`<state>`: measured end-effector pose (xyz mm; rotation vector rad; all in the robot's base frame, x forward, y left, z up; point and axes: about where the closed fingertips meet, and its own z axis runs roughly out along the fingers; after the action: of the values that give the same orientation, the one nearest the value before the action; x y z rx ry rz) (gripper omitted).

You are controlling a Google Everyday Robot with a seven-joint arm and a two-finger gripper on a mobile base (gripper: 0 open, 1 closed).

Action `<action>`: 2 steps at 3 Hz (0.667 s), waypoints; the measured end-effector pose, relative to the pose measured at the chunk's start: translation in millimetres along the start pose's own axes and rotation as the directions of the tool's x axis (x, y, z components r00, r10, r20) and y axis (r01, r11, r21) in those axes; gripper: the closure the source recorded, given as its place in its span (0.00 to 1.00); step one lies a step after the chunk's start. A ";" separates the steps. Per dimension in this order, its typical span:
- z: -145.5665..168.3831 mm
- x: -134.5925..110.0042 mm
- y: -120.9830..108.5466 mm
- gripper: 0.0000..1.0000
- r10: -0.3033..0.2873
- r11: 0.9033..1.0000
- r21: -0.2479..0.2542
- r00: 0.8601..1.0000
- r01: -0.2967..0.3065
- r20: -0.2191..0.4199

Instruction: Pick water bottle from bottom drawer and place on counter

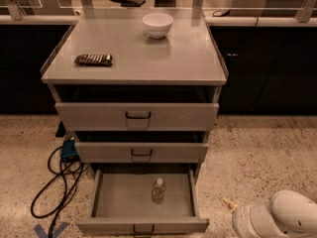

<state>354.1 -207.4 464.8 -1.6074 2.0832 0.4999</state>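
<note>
Water bottle [158, 191] stands upright, long axis vertical, just right of centre in the open bottom drawer [119, 200], off to the left of the gripper [232, 206], which sits low outside the drawer's right front corner, grip state can't tell, counter [188, 58] well above.

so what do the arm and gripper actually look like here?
The arm is glossy white, built from rounded, bulbous shells, with a short cylindrical wrist section marked by dark seams. The gripper sits low at the bottom right, over the floor beside the bottom drawer. Only a slim pale-yellow tip of it shows. No cables, markings or sleeves are visible.
</note>
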 end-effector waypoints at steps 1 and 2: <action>2.4 4.1 1.3 0.00 0.007 1.000 0.007 1.000 -0.007 0.009; 18.1 2.3 -11.4 0.00 -0.009 1.000 -0.004 0.994 0.010 0.106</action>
<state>367.1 -202.3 448.4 -1.5578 1.9965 0.5742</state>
